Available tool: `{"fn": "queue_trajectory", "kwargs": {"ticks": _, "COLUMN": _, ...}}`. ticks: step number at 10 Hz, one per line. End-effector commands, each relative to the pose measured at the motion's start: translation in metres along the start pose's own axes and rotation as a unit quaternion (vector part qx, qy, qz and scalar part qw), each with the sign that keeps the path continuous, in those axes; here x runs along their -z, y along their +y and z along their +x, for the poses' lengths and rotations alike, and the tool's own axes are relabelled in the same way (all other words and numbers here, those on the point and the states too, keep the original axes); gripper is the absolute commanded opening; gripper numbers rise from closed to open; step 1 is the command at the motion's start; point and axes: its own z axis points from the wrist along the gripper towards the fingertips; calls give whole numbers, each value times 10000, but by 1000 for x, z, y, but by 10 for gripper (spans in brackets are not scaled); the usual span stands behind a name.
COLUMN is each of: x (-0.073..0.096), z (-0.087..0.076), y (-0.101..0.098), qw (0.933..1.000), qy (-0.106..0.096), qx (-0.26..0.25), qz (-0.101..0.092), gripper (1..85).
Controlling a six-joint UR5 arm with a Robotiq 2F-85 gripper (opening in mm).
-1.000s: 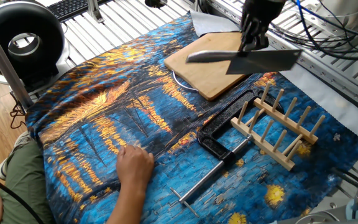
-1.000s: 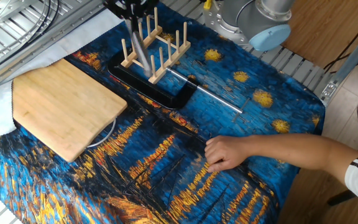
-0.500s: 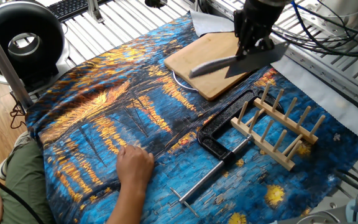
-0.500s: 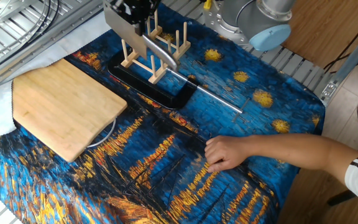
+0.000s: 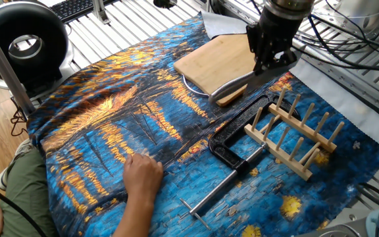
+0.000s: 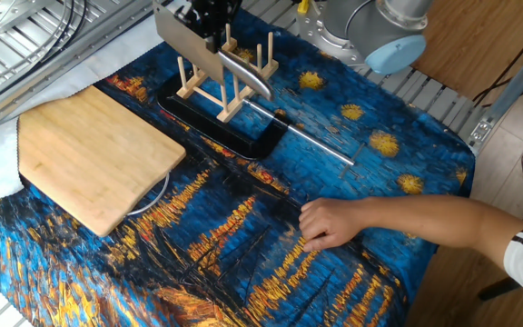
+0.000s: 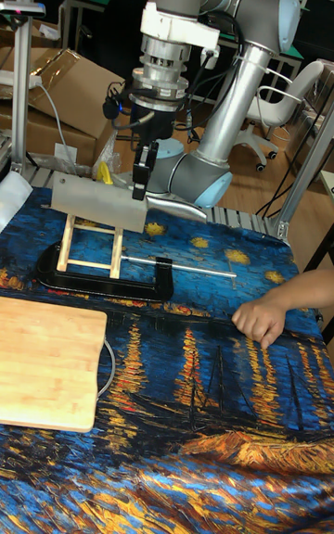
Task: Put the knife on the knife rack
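Observation:
My gripper (image 7: 141, 172) is shut on the knife (image 7: 97, 202), an all-metal cleaver held in the air with its broad blade standing on edge. Its curved steel handle (image 6: 248, 77) points away from the blade toward the person's side. In one fixed view the knife (image 5: 229, 87) hangs over the near corner of the cutting board, left of the knife rack (image 5: 295, 135). The tall fixed view has the blade level with the tops of the pegs of the wooden rack (image 7: 91, 247). The gripper (image 5: 272, 56) holds the blade near its handle end.
A wooden cutting board (image 5: 219, 59) lies behind the rack on the patterned cloth. A black clamp with a steel rod (image 5: 232, 148) lies against the rack's base. A person's hand (image 5: 140, 174) rests on the cloth at the near edge. The robot base (image 7: 199, 177) stands behind the rack.
The gripper has turned the knife about the vertical, blade still on edge, and lowered it a little toward the rack. The hand, clamp and board have not moved.

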Motion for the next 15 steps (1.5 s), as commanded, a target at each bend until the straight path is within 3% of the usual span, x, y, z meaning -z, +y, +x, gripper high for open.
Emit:
{"fn": "queue_trajectory", "kwargs": {"ticks": 1, "x": 0, "z": -10, "y": 5, "qw": 9994, "qy": -169, "qx": 292, "qz": -57, "gripper": 10}}
{"fn": "queue_trajectory", "kwargs": {"ticks": 3, "x": 0, "z": -1, "y": 9, "qw": 9978, "qy": -2, "qx": 643, "qz": -141, "gripper": 10}}
{"fn": "queue_trajectory", "kwargs": {"ticks": 5, "x": 1, "z": 5, "y": 36, "qw": 9989, "qy": -28, "qx": 465, "qz": -81, "gripper": 10}}
{"fn": "queue_trajectory", "kwargs": {"ticks": 6, "x": -1, "z": 12, "y": 40, "qw": 9985, "qy": 8, "qx": 552, "qz": -48, "gripper": 10}}
{"fn": "queue_trajectory", "kwargs": {"ticks": 7, "x": -9, "z": 12, "y": 54, "qw": 9990, "qy": -176, "qx": 406, "qz": -55, "gripper": 10}}
{"fn": "queue_trajectory", "kwargs": {"ticks": 10, "x": -15, "z": 23, "y": 53, "qw": 9987, "qy": -127, "qx": 502, "qz": 19, "gripper": 10}}
{"fn": "queue_trajectory", "kwargs": {"ticks": 15, "x": -33, "z": 20, "y": 47, "qw": 9984, "qy": -191, "qx": 510, "qz": 161, "gripper": 10}}
